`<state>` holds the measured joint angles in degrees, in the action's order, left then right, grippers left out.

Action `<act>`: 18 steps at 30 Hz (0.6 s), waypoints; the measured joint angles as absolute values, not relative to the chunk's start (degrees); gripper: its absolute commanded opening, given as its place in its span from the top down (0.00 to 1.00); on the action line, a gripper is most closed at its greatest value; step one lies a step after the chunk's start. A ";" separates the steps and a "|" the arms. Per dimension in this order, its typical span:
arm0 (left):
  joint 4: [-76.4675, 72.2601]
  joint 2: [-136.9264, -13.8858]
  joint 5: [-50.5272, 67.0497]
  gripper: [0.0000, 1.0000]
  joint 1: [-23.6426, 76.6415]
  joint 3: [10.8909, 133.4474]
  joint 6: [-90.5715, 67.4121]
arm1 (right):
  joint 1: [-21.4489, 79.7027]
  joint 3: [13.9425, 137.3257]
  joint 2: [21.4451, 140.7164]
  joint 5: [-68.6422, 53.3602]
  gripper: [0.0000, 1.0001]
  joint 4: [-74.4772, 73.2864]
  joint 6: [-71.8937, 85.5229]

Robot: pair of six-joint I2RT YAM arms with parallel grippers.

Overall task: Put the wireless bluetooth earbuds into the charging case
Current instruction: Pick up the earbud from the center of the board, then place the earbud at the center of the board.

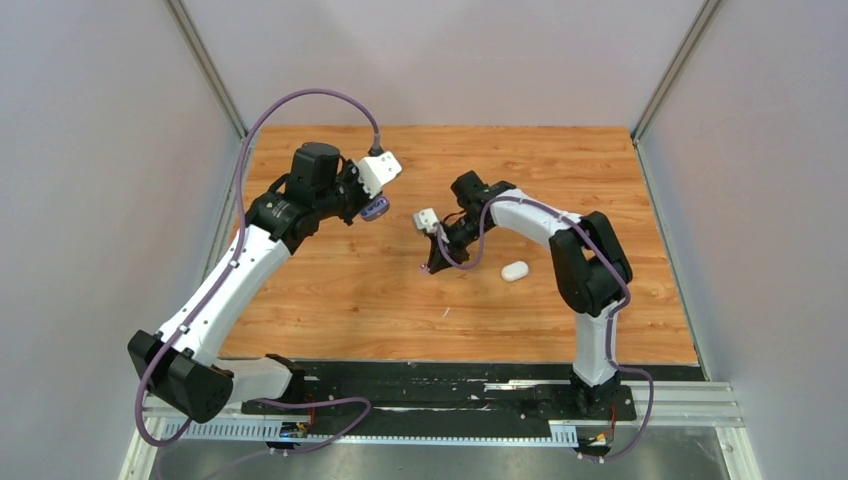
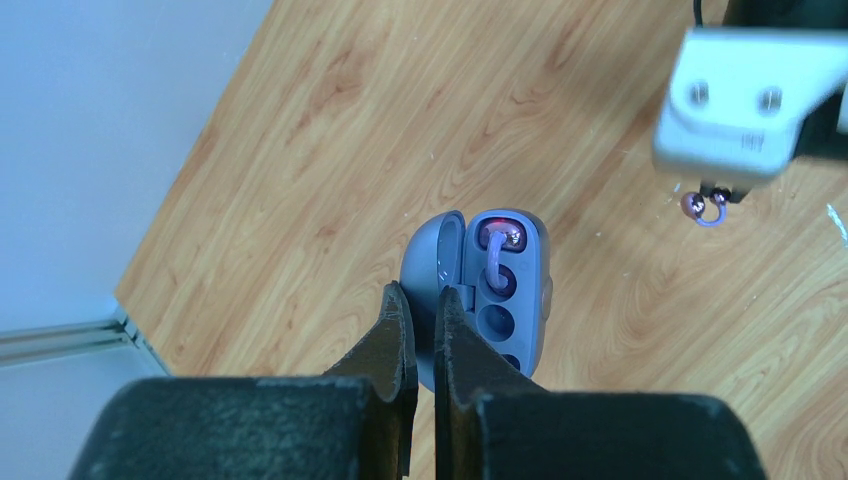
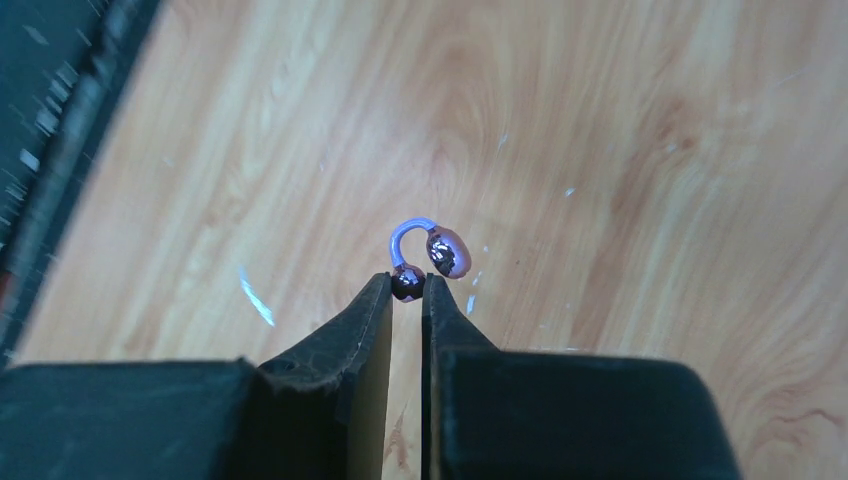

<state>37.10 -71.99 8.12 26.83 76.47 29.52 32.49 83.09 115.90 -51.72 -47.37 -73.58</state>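
My left gripper (image 2: 420, 295) is shut on the lid of an open purple charging case (image 2: 505, 300) and holds it above the table; the case also shows in the top view (image 1: 375, 208). One purple earbud (image 2: 496, 245) sits in the case's upper slot, and the slots below it look empty. My right gripper (image 3: 405, 285) is shut on the dark bead of another purple earbud (image 3: 443, 252), a clip with a lilac arc. It hangs above the wood to the right of the case (image 2: 705, 208). No white buds show clearly.
A closed white oval case (image 1: 515, 271) lies on the wooden table (image 1: 620, 200) right of my right gripper (image 1: 432, 266). A tiny pale speck (image 1: 446, 312) lies nearer the front. Grey walls enclose the table on the left, back and right.
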 measured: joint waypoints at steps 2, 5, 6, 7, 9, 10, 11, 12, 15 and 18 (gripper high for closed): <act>36.58 -71.99 8.43 1.00 26.76 75.44 29.41 | 31.07 84.64 113.89 -56.93 1.00 -48.29 -69.36; 34.79 -71.99 9.63 1.00 26.59 73.43 29.21 | 27.53 88.66 111.44 -65.71 1.00 -48.47 -61.63; 33.76 -71.99 10.28 1.00 26.57 72.66 29.17 | 26.68 89.45 110.78 -67.81 1.00 -48.47 -59.75; 32.21 -71.99 11.05 1.00 26.52 71.66 29.08 | 25.54 90.52 110.00 -70.83 1.00 -48.60 -56.88; 29.71 -72.27 13.02 1.00 26.50 70.30 28.97 | 23.49 93.10 109.10 -76.07 1.00 -48.75 -51.37; 28.64 -72.51 14.00 1.00 26.48 69.87 28.97 | 22.81 94.48 109.08 -78.13 1.00 -48.77 -48.90; 27.14 -72.75 15.35 1.00 26.48 69.32 28.95 | 22.33 95.79 109.08 -79.59 1.00 -48.77 -46.50; 25.50 -72.90 16.95 1.00 26.46 68.71 28.91 | 21.98 97.34 109.21 -80.93 1.00 -48.95 -43.64; 21.98 -73.60 21.04 1.00 26.48 67.75 28.42 | 21.91 102.32 109.71 -83.81 1.00 -48.97 -36.03; 18.57 -75.33 24.45 1.00 26.48 67.77 27.29 | 22.81 104.73 109.73 -85.62 1.00 -48.29 -30.70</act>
